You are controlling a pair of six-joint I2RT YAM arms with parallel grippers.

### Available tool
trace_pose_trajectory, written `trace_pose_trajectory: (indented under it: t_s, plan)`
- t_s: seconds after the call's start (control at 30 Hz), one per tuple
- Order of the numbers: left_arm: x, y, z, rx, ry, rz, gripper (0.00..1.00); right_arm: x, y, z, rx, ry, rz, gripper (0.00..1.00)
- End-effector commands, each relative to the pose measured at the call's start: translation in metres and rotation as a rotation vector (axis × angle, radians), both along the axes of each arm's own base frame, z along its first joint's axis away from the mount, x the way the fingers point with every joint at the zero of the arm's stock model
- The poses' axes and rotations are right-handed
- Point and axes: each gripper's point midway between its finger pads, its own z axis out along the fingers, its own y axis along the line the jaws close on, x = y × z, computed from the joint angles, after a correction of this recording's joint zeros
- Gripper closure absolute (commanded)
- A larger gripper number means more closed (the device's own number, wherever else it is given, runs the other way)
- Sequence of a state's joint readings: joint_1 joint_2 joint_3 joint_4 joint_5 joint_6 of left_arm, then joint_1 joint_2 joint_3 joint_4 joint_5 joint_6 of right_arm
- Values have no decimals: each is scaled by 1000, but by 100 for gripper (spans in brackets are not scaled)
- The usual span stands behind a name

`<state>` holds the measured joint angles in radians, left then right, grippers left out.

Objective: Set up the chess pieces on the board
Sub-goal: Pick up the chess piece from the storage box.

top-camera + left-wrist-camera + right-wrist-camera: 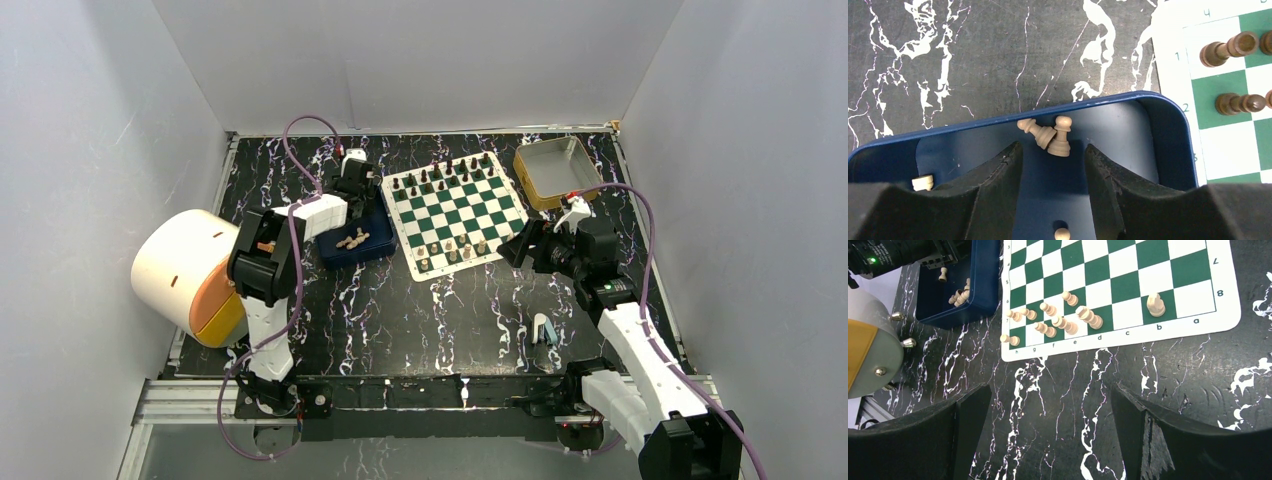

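Left wrist view: my left claw (1053, 150) hangs low inside the blue tray (1088, 101). It is partly open and has nothing in it. Two cream chess pieces (1048, 136) lie tipped over and touching each other, just past my tips. I think I am down here to pick one of them up for the board (1228, 145). The tray wall is close behind them, so I have little room to push forward. One more small piece (1062, 233) sits lower down in my gap.

The board lies just beside the tray, with dark pieces (1228, 47) on it. My right claw (1050, 392) is wide open and holds nothing. It hangs over the table (1073, 440) by the board's near edge, with lots of room to move. More cream pieces (1068, 322) sit on the rows closest to it, and many squares are bare.
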<state>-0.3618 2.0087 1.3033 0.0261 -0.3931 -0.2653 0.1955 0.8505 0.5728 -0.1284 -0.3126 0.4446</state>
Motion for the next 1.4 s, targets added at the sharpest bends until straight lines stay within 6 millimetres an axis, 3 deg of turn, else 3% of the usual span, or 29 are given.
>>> trace_pose_trajectory:
  t_s: [0.0,0.17,0.2,0.27,0.43,1.03,1.37]
  plan:
    - [17,6,13,14,-64,46,54,5,-3,8,-5,-42,-12,1]
    - [16,6,6,15,-56,43,65,6,-3,8,-7,-39,-10,1]
    - [13,7,2,20,-47,38,72,7,-3,6,-8,-37,-12,1]
    - [11,7,1,23,-41,32,77,7,-3,6,-8,-36,-11,1]
    - [6,6,4,16,-32,22,83,7,-2,5,-4,-31,-9,1]
    - [-19,2,35,-30,-30,-54,89,9,2,10,14,-41,6,1]
    - [-44,2,51,-55,-7,-93,92,12,10,19,70,-30,23,1]
